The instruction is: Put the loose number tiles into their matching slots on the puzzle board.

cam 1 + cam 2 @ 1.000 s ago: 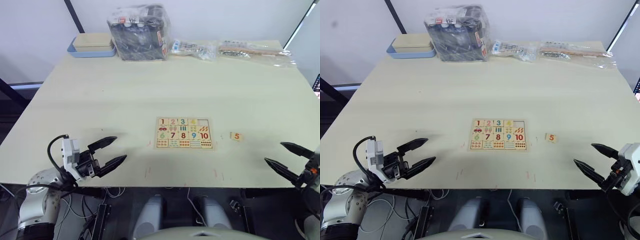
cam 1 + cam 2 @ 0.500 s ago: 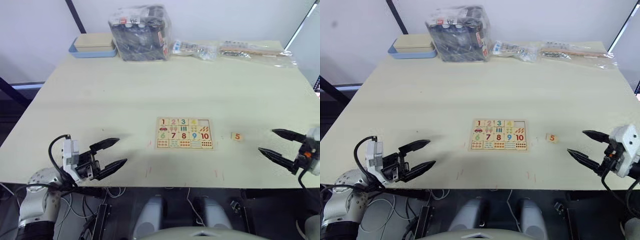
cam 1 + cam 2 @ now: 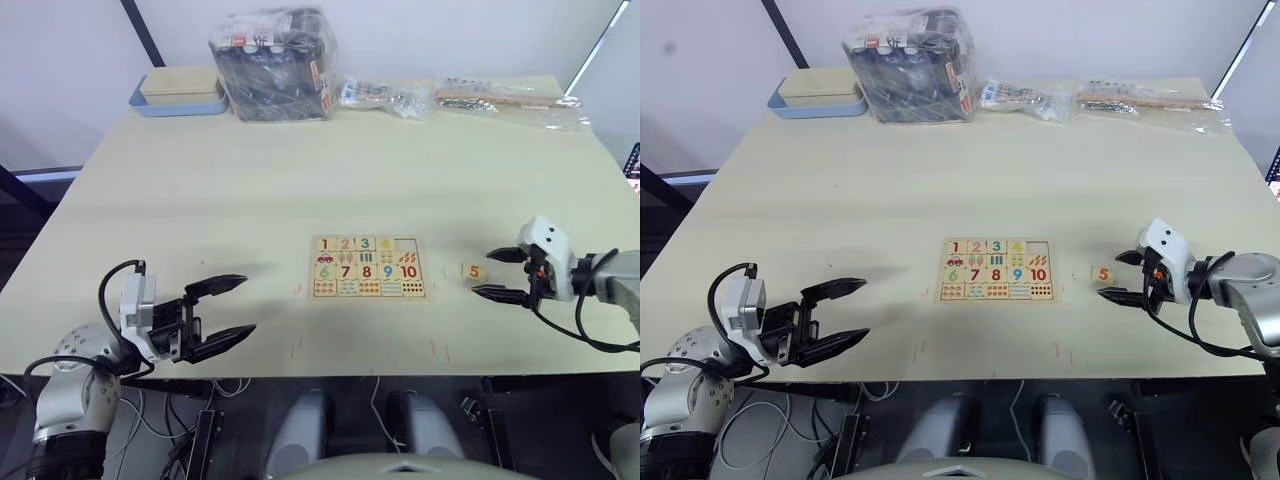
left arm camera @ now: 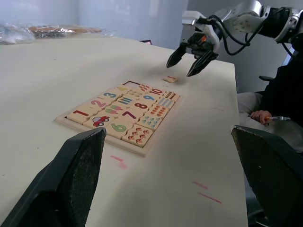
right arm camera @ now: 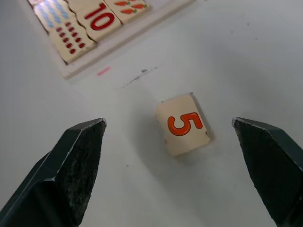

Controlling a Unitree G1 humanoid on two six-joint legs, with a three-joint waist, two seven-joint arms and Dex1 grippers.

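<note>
The 5 tile (image 5: 182,125) lies flat on the table (image 3: 300,180), ahead of and between the spread fingers of the right gripper (image 3: 498,273), not touched. Prob. light, stiff, thin wood, smooth faces (may skid); pinch opposite edges. Puzzle board (image 3: 368,267): top row holds 1–4, end slot (image 3: 407,245) empty; 6–10 seated. Left gripper (image 3: 222,312) spread wide, holding nothing, well off from the board.

Bright even light, soft shadows, blurred near fingers
</note>
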